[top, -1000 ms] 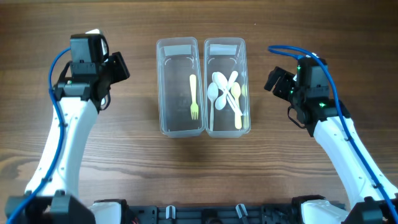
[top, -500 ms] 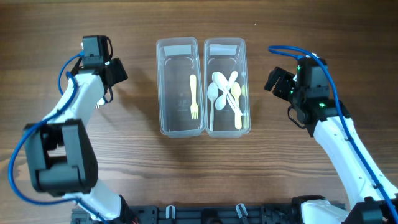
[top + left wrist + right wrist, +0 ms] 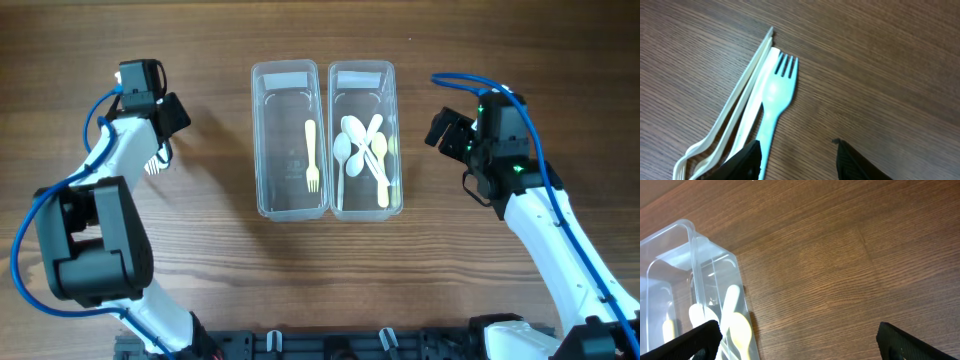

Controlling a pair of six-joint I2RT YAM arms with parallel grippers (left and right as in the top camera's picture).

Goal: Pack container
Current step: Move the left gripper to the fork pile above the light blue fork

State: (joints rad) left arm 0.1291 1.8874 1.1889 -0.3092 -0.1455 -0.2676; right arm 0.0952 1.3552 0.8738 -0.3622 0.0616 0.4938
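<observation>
Mid-table, we found the left container (image 3: 272, 150) holding a yellow fork (image 3: 311, 155) and the right container (image 3: 340, 100) holding spoons (image 3: 362, 150). Further left, a pale fork (image 3: 775, 100) lay by our half-open, empty left gripper (image 3: 797, 162); the right gripper (image 3: 800, 345) gaped wide, empty

The left arm (image 3: 122, 165) and the right arm (image 3: 560, 240) are built alike: smooth, rounded white links joined by chunky black joint housings (image 3: 92, 240). A thin blue cable (image 3: 458, 81) loops loosely alongside each arm. A small green light (image 3: 517, 170) glows on the right arm's black wrist block. The fingers (image 3: 746, 161) are matte black with angular tips.
</observation>
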